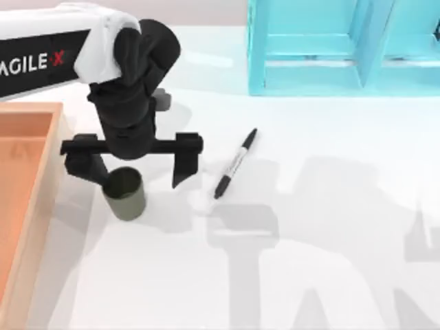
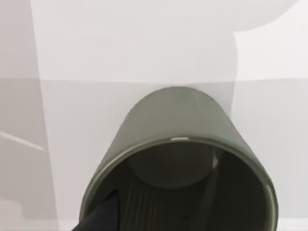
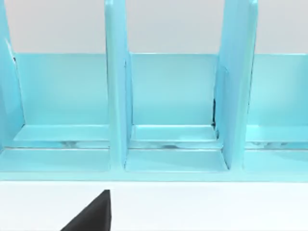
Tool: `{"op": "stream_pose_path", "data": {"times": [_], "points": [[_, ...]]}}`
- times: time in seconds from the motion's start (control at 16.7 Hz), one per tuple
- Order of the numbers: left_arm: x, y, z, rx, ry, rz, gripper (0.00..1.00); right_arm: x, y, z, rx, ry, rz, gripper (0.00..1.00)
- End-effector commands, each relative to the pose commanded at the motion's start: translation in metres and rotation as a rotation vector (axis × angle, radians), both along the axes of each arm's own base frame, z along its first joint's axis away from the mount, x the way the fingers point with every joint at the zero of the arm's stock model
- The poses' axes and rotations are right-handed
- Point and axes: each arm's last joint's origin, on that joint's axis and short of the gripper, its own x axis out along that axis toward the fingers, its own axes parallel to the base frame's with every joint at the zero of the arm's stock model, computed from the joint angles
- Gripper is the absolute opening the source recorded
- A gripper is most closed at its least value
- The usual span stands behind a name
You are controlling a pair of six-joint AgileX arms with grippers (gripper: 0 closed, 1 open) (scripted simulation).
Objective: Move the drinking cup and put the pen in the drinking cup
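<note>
From above, a fingertip of my left arm is at the left edge of the drinking cup [image 1: 125, 194]'s rim. The orange tray [image 1: 27, 179] at the table's left edge and the blue rack [image 1: 309, 69] at its far edge are both cropped. In my left wrist view the cup's mouth is cropped.

My left arm reaches in from the top view's left edge, its wrist bent so the left end effector [image 1: 132, 168] points down at the desk. Its two fingers [image 1: 185, 161] are spread wide apart, one on each side. A dark fingertip [image 3: 91, 214] of my right end effector shows in the right wrist view.
</note>
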Motion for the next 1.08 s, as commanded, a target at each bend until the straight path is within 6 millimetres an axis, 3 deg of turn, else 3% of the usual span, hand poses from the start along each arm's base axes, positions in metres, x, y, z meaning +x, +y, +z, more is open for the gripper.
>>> {"op": "stream_pose_path", "data": {"times": [0.24, 0.54, 0.72, 0.84, 1.08], "points": [[0.007, -0.004, 0.024, 0.004, 0.01, 0.005, 1.0, 0.0, 0.0, 0.0, 0.0, 0.0, 0.0, 1.0], [0.01, -0.006, 0.104, 0.005, 0.012, 0.0, 1.0, 0.0, 0.0, 0.0, 0.0, 0.0, 0.0, 1.0], [0.003, -0.002, 0.139, 0.002, 0.005, 0.0, 1.0, 0.0, 0.0, 0.0, 0.0, 0.0, 0.0, 1.0], [0.0, 0.0, 0.149, 0.0, 0.0, 0.0, 1.0, 0.0, 0.0, 0.0, 0.0, 0.0, 0.0, 1.0], [0.001, 0.001, 0.148, 0.0, 0.001, 0.003, 1.0, 0.0, 0.0, 0.0, 0.0, 0.0, 0.0, 1.0]]}}
